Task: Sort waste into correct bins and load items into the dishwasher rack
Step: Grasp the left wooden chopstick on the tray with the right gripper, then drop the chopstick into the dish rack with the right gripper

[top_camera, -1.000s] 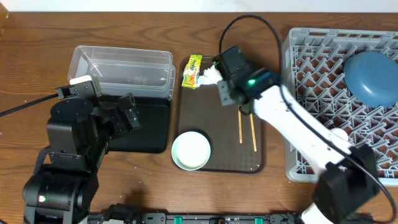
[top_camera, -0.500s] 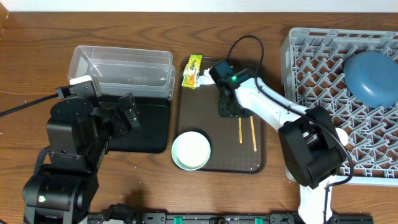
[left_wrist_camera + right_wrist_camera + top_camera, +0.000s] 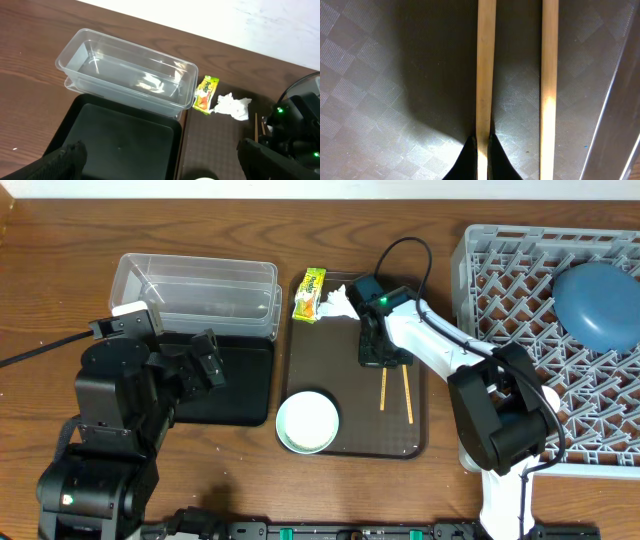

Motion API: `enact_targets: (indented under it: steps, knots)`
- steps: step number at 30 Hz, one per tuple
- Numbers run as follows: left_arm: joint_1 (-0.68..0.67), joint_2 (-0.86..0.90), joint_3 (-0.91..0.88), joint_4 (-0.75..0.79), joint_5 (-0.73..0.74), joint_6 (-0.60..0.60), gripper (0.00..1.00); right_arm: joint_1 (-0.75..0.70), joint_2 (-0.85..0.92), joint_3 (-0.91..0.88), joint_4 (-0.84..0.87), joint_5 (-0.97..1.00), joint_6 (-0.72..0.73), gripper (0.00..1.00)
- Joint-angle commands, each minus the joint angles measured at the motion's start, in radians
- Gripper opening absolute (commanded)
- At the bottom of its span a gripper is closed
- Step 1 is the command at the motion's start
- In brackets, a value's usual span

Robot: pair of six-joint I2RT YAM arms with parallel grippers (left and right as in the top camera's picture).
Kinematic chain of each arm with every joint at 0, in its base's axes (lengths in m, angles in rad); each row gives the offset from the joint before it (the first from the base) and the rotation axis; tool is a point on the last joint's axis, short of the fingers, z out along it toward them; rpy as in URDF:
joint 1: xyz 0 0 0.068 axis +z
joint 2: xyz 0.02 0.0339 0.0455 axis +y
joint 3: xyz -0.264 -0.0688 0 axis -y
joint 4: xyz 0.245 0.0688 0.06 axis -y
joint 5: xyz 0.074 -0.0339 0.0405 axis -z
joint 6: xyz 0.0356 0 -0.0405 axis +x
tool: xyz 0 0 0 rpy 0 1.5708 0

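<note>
The right tool is pinching a chopstick, its two dark fingertips pressing against either side of the pale wooden shaft near its middle. The chopstick is lying flat on the brown tray, whose surface is showing a fine checkered texture in the wrist view. A second chopstick is lying just beside it, nearly parallel and not touching it, and the tool is not touching this one. Both are plain, straight, light-tan sticks.

On the same tray, a pale bowl is sitting upright at the corner nearest the left arm. A yellow-green wrapper and a crumpled white tissue are lying against each other at the tray's far edge.

The left tool is hovering with its fingers spread wide above the black tray, holding nothing. The clear tub is standing just behind that tray on the bench. The grey rack is sitting on the other side of the brown tray, with a blue bowl resting in its far right part.
</note>
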Motion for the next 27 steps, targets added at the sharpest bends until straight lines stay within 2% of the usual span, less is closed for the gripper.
enact_targets:
  steps: [1,5,11,16,21,27]
  knots:
    - [0.004,-0.001,0.008,0.001,-0.013,-0.001,0.98,0.003,0.011,-0.012,0.004,-0.026,-0.005,0.01]
    - [0.004,-0.001,0.008,0.001,-0.013,-0.001,0.98,-0.006,-0.087,-0.012,-0.011,-0.019,-0.018,0.01]
    - [0.004,-0.001,0.008,0.001,-0.013,-0.001,0.98,-0.054,-0.303,-0.012,-0.019,-0.005,-0.168,0.01]
    - [0.004,-0.001,0.008,0.001,-0.013,-0.001,0.98,-0.145,-0.438,-0.012,-0.079,0.107,-0.273,0.01]
    - [0.004,-0.001,0.008,0.001,-0.013,-0.001,0.98,-0.282,-0.452,-0.016,-0.138,0.172,-0.356,0.01]
    - [0.004,-0.001,0.008,0.001,-0.013,-0.001,0.98,-0.417,-0.425,-0.089,-0.087,0.148,-0.434,0.01]
